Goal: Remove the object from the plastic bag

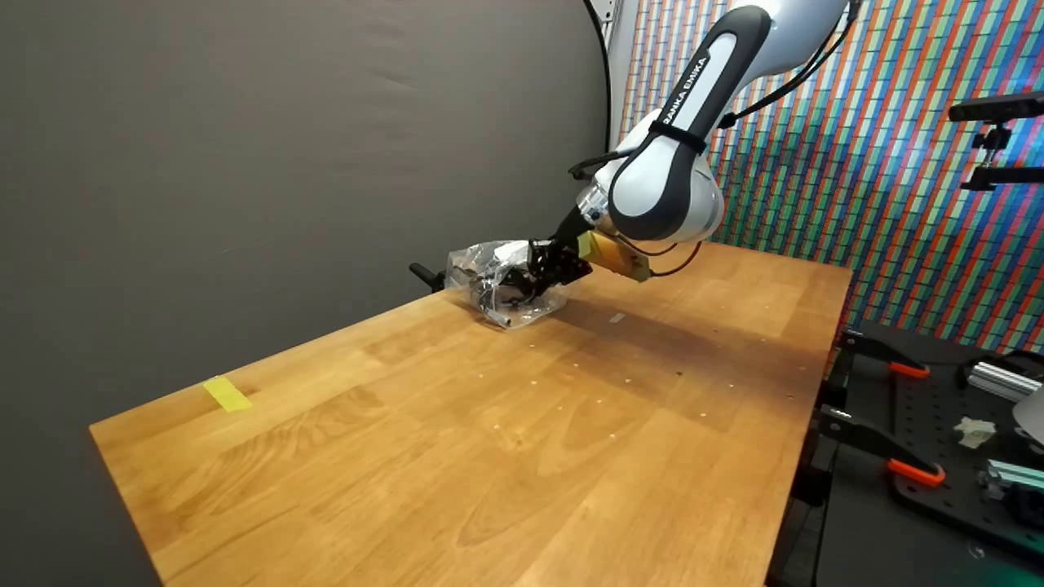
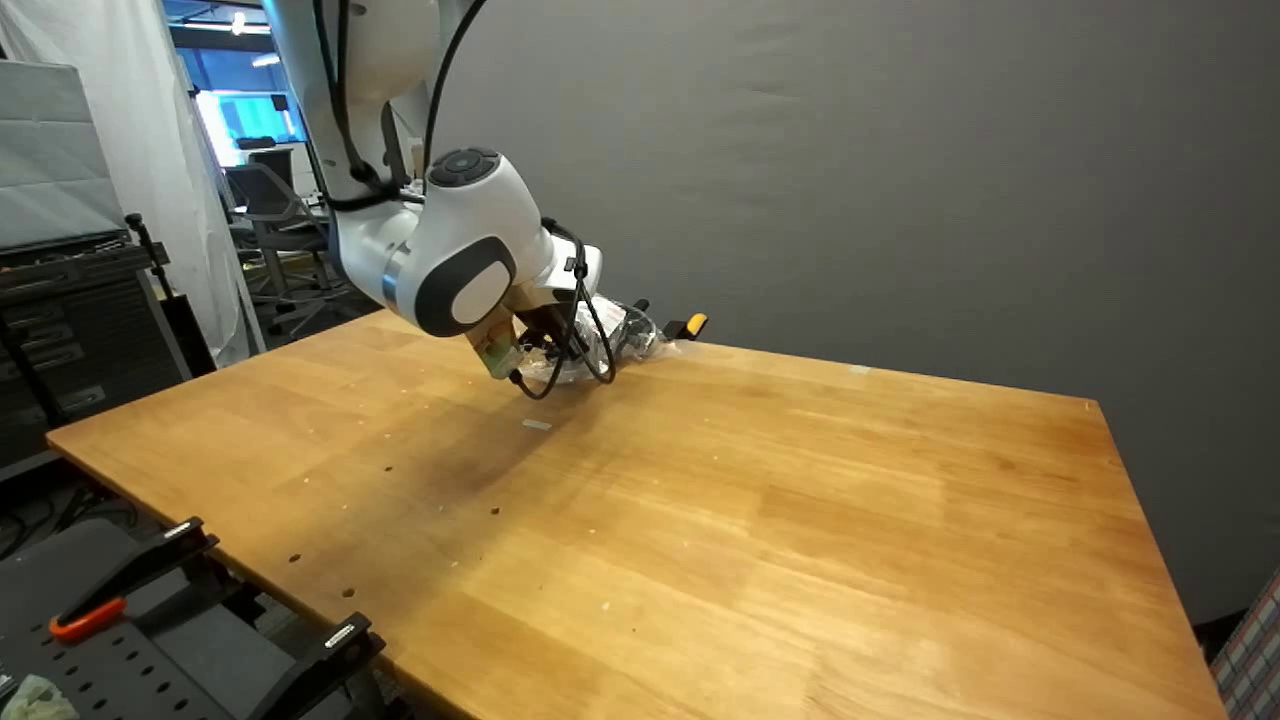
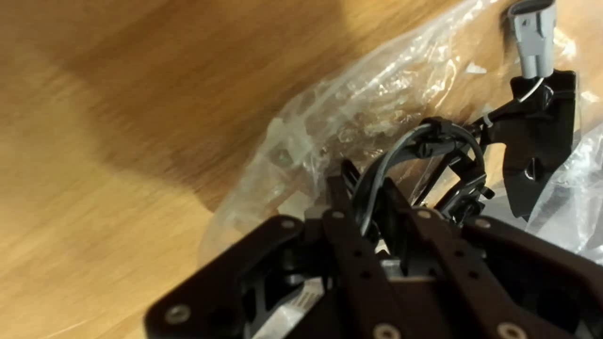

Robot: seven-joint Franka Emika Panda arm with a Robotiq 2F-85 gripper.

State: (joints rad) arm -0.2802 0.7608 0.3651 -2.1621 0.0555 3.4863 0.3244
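A clear crumpled plastic bag [image 1: 542, 308] lies near the table's back edge. It also shows in an exterior view [image 2: 645, 338], partly behind the arm, and in the wrist view [image 3: 292, 141]. Inside it is a black object [image 3: 537, 136] with brackets, a looped grey-and-black cable and a grey connector [image 3: 534, 40]. My gripper [image 3: 362, 197] reaches into the bag, and its fingers are close together with the black cable loop pinched between them. In an exterior view the gripper [image 1: 542, 265] is tilted low at the bag. The exact contact at the fingertips is dark and partly hidden.
The wooden table [image 1: 489, 456] ends close behind the bag, at a grey curtain. A clamp handle [image 1: 424, 277] stands out past that edge; a yellow-tipped one [image 2: 690, 325] shows too. Yellow tape [image 1: 227, 394] marks the table. Orange-handled clamps [image 1: 913, 473] sit beside it.
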